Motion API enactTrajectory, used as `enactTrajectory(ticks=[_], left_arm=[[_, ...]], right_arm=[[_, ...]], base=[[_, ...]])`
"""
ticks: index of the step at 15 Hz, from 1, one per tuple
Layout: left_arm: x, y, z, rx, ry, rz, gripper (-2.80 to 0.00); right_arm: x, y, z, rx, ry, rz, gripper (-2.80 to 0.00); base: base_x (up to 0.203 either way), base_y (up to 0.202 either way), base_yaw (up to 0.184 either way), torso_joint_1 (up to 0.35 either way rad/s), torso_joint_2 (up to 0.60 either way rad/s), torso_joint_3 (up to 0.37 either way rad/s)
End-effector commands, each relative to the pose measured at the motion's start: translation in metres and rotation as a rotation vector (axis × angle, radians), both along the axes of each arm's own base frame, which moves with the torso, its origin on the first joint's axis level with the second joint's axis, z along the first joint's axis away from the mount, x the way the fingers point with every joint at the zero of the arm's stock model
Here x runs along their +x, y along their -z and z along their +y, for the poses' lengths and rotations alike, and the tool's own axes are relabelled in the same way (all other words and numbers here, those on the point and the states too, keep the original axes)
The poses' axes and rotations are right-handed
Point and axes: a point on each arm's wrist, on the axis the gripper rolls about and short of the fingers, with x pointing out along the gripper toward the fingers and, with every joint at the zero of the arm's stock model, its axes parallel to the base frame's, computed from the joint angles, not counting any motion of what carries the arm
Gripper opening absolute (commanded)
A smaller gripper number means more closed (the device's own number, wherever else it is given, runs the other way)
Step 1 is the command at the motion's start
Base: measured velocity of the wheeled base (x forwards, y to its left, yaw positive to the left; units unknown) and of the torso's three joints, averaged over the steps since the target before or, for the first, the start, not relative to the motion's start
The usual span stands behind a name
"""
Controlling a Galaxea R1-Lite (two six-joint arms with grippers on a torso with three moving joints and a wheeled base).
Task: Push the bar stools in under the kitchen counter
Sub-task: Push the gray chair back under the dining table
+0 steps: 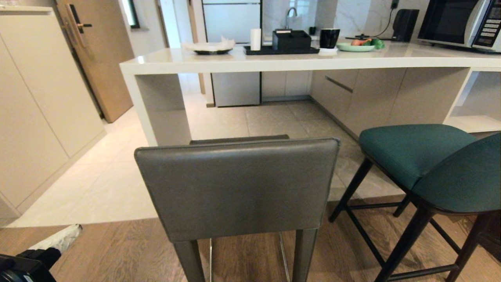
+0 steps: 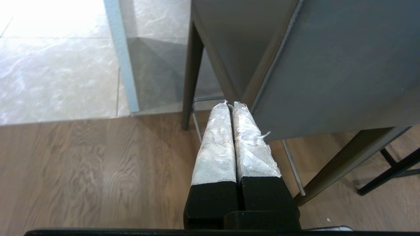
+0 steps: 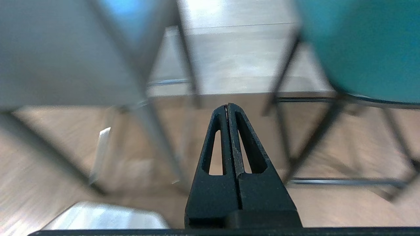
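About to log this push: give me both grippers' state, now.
Left gripper: shut, holding nothing, tips near the grey stool.
Right gripper: shut, holding nothing.

Pale floor tiles [image 1: 117,184] meet wood flooring [image 1: 117,250]; beige cabinets [image 1: 35,117] flank a wooden door [image 1: 105,58].

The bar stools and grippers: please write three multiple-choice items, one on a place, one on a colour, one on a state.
1. Where does the grey stool stand?
A. left of the teal stool
B. right of it
C. on the kitchen counter

2. What colour are the teal stool's legs?
A. white
B. black
C. red

3. How is the left gripper?
A. wide open
B. holding a cup
C. shut, holding nothing

Key: 1 A, head view shows grey leftward; 2 B, dark legs show under its seat; 3 C, its wrapped fingers lie together.
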Motion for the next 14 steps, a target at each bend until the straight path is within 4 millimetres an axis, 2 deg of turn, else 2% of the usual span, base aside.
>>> enactTrajectory(ticks=[1, 4, 6, 8, 9, 11, 14], left_arm=[[0.009, 0.009, -0.002, 0.001, 0.017, 0.035, -2.8], [0.042, 0.017, -0.007, 0.001, 0.022, 0.045, -2.8], [0.069, 0.025, -0.01, 0.002, 0.021, 0.037, -2.8], [0.092, 0.034, -0.012, -0.002, 0.018, 0.012, -2.8], [0.1, 0.039, -0.011, -0.003, 0.009, 0.014, -2.8], [0.111, 0.05, -0.009, -0.002, -0.007, 0.041, -2.8], [0.119, 0.064, -0.009, 0.006, -0.006, 0.105, -2.8]], right_arm=[[0.007, 0.002, 0.002, 0.011, -0.071, 0.041, -2.8], [0.054, 0.008, 0.005, 0.012, -0.076, 0.138, -2.8], [0.092, 0.014, 0.01, 0.0, -0.059, 0.126, -2.8], [0.125, 0.019, 0.024, -0.021, -0.037, 0.056, -2.8], [0.135, 0.017, 0.039, -0.023, -0.046, -0.007, -2.8], [0.142, 0.011, 0.062, -0.014, -0.071, -0.075, -2.8], [0.151, 0.001, 0.078, 0.003, -0.105, -0.122, -2.8]], base=[[0.0, 0.0, 0.0, 0.0, 0.0, 0.0], [0.0, 0.0, 0.0, 0.0, 0.0, 0.0], [0.0, 0.0, 0.0, 0.0, 0.0, 0.0], [0.0, 0.0, 0.0, 0.0, 0.0, 0.0], [0.0, 0.0, 0.0, 0.0, 0.0, 0.0], [0.0, 0.0, 0.0, 0.0, 0.0, 0.0], [0.0, 0.0, 0.0, 0.0, 0.0, 0.0]])
